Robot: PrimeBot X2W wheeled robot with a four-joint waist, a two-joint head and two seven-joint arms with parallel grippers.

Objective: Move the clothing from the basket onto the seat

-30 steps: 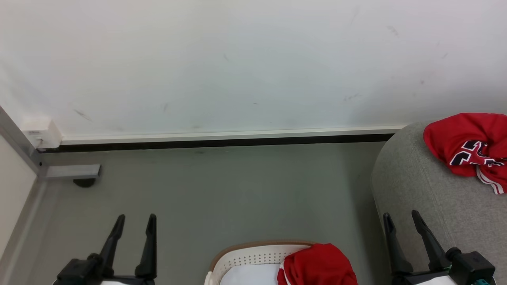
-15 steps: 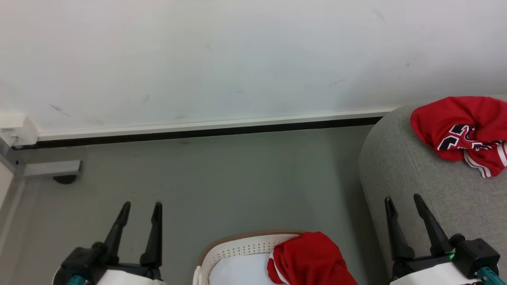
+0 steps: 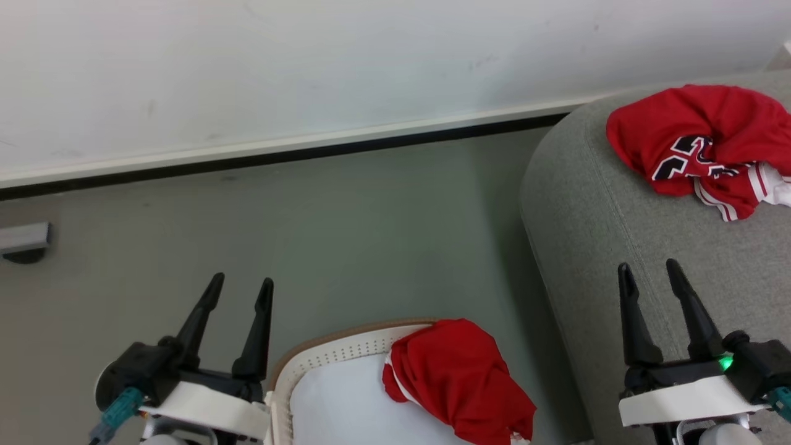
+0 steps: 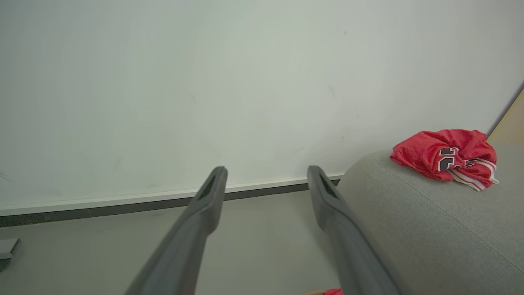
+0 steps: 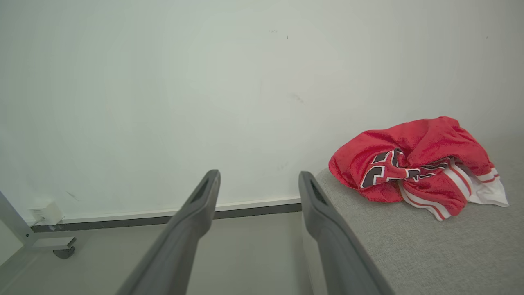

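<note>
Since the earlier frames the head view has been swung downward and to the right, so that more of the basket and sofa is taken in; the garments are not seen to have been shifted on their supports.

A grey-green floor [image 3: 346, 235] is met by a white wall [image 3: 309, 62] along a pale skirting [image 3: 309, 143] with a dark strip beneath. A grey metal foot [image 3: 21, 238] is seen at the far left. The grey sofa [image 3: 618, 216] is set at the right, its rounded end turned toward the open floor.

The left gripper [image 3: 242, 279] is held over the floor just left of the basket, fingers spread wide, nothing between them. The right gripper [image 3: 648, 265] is held over the sofa, likewise spread and empty, well short of the numbered garment.

The basket [image 3: 334, 337] is placed on the floor between the grippers, beside the sofa. A plain garment [image 3: 457, 377] is heaped in its right side, covering the rim there; the pale bottom is left bare to the left. The numbered garment [image 3: 686, 142] is bunched on the sofa, near the wall.
</note>
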